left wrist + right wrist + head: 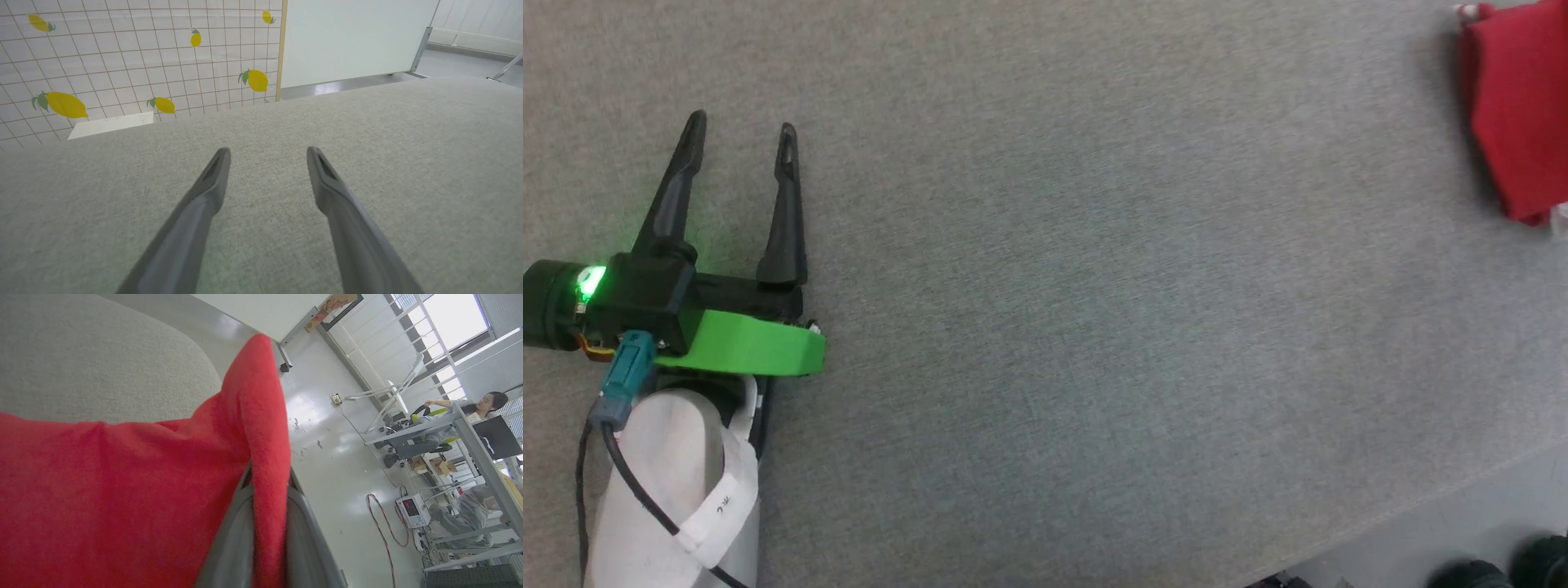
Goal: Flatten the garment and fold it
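Note:
The red garment [1519,106] lies at the far right edge of the head view, cut off by the frame, with a bit of white trim at its top corner. In the right wrist view the garment [122,490] spreads as red fabric, and a fold of it is pinched between the two grey fingers [233,539] of my right gripper [267,477], which is shut on it. My left gripper [742,139] rests at the left over the bare grey table, far from the garment. Its fingers [212,179] stand apart with nothing between them, so the left gripper [267,157] is open.
The grey fabric table top [1094,286] ends at a front edge at the lower right, with floor beyond. A lemon-patterned tiled wall [122,61] and a white panel [351,36] stand past the table's far side. A person sits at a desk [449,416] across the room.

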You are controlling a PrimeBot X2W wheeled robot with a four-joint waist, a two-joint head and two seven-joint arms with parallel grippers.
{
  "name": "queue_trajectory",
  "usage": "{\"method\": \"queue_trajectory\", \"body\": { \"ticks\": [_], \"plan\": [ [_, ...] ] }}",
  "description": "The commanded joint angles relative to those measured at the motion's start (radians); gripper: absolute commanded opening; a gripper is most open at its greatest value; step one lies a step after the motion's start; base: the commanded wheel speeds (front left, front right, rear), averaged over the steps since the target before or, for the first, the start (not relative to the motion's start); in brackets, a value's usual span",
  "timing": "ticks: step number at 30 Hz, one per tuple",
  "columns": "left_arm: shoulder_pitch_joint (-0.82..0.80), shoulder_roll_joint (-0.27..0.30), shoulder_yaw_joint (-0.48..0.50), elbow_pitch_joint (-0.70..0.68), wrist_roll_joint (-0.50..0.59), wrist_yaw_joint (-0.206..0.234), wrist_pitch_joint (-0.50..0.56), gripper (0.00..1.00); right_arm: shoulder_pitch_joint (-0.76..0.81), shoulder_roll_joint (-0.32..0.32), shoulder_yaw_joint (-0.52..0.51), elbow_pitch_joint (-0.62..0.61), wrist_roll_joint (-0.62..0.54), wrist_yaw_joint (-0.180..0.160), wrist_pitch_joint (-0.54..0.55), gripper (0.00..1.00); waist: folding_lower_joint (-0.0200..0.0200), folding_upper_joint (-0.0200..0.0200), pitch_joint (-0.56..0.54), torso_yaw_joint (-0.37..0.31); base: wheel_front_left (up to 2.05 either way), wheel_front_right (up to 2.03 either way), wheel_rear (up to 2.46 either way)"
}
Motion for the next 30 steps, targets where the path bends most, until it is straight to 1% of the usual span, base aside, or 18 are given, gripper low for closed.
{"method": "queue_trajectory", "body": {
  "ticks": [1, 2, 3, 6, 10, 14, 17, 20, 22, 25, 30],
  "plan": [
    [0.002, 0.006, 0.002, 0.011, -0.001, 0.004, -0.006, 1.0, -0.019, 0.013, -0.023, 0.007, -0.018, -0.002, -0.016, 0.36, -0.0001, -0.0001, 0.007, 0.023, 0.0, 0.0, 0.0],
    [0.005, 0.001, 0.0, 0.02, -0.005, 0.005, -0.013, 1.0, -0.019, 0.017, -0.038, 0.018, -0.036, -0.002, -0.018, 0.88, -0.0001, -0.0001, -0.006, 0.028, 0.0, 0.0, 0.0],
    [0.006, -0.004, -0.004, 0.029, -0.008, 0.006, -0.02, 1.0, -0.02, 0.023, -0.061, 0.027, -0.041, -0.002, -0.021, 1.0, -0.0001, -0.0001, -0.02, 0.033, 0.0, 0.0, 0.0],
    [0.012, -0.026, -0.016, 0.074, -0.02, 0.009, -0.047, 1.0, -0.008, 0.025, -0.106, 0.049, -0.069, -0.002, -0.058, 1.0, -0.0001, -0.0001, -0.085, 0.053, 0.0, 0.0, 0.0],
    [0.025, -0.061, -0.028, 0.143, -0.042, 0.016, -0.077, 1.0, 0.029, 0.017, -0.121, 0.082, -0.056, -0.002, -0.13, 1.0, -0.0001, -0.0001, -0.194, 0.086, 0.0, 0.0, 0.0],
    [0.055, -0.094, -0.039, 0.196, -0.082, 0.014, -0.093, 1.0, 0.09, 0.011, -0.062, 0.106, 0.005, -0.002, -0.198, 1.0, -0.0001, -0.0001, -0.309, 0.125, 0.0, 0.0, 0.0],
    [0.085, -0.109, -0.047, 0.227, -0.106, 0.011, -0.098, 1.0, 0.155, 0.032, -0.009, 0.08, 0.089, -0.002, -0.225, 1.0, -0.0001, -0.0001, -0.386, 0.156, 0.0, 0.0, 0.0],
    [0.107, -0.121, -0.05, 0.253, -0.129, 0.013, -0.1, 1.0, 0.234, 0.068, 0.05, 0.017, 0.182, -0.002, -0.236, 1.0, -0.0001, -0.0001, -0.446, 0.19, 0.0, 0.0, 0.0],
    [0.118, -0.127, -0.051, 0.263, -0.139, 0.019, -0.101, 1.0, 0.295, 0.092, 0.087, -0.045, 0.244, -0.002, -0.239, 1.0, -0.0001, -0.0001, -0.477, 0.213, 0.0, 0.0, 0.0],
    [0.14, -0.135, -0.05, 0.274, -0.153, 0.028, -0.102, 1.0, 0.401, 0.134, 0.131, -0.164, 0.335, -0.002, -0.228, 1.0, -0.0001, -0.0001, -0.525, 0.25, 0.0, 0.0, 0.0],
    [0.176, -0.141, -0.054, 0.294, -0.167, 0.036, -0.102, 1.0, 0.563, 0.205, 0.177, -0.358, 0.429, -0.002, -0.176, 1.0, -0.0001, -0.0001, -0.578, 0.306, 0.0, 0.0, 0.0]
  ]
}}
